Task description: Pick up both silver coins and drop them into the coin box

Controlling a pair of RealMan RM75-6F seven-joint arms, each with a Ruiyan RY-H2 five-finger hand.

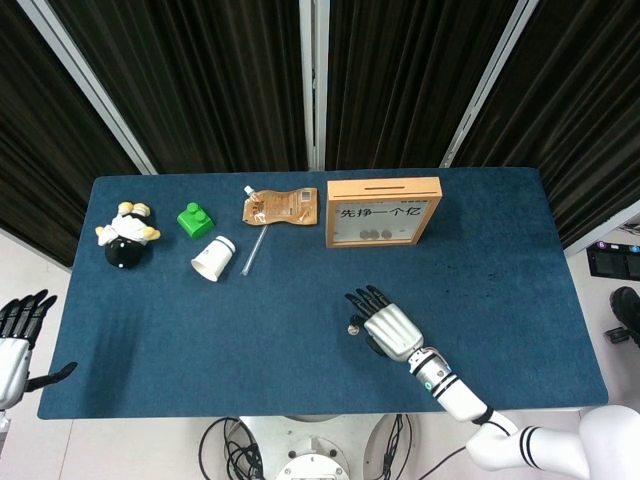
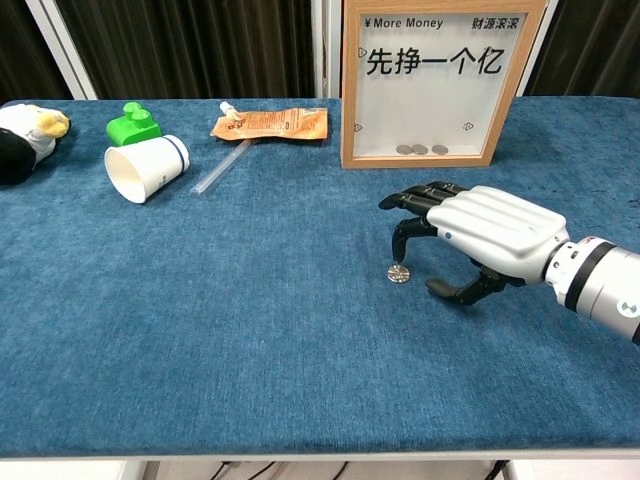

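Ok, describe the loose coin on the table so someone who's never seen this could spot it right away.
Start at the wooden coin box at the back of the blue table and come straight toward the near edge. The silver coin lies flat on bare cloth under the right hand fingertips, the only coin outside the box.

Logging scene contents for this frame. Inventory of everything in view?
loose silver coin: 1, silver, on the cloth under the right hand's fingertips
wooden coin box: 1, tan frame, back centre; three coins inside
blue tablecloth: 1
paper cup: 1, white, on its side, left
green block: 1, behind cup
orange pouch: 1, left of box
clear straw: 1
plush toy: 1, black-white-yellow, far left
right hand: white, black fingers, curled over coin
left hand: off table's left edge
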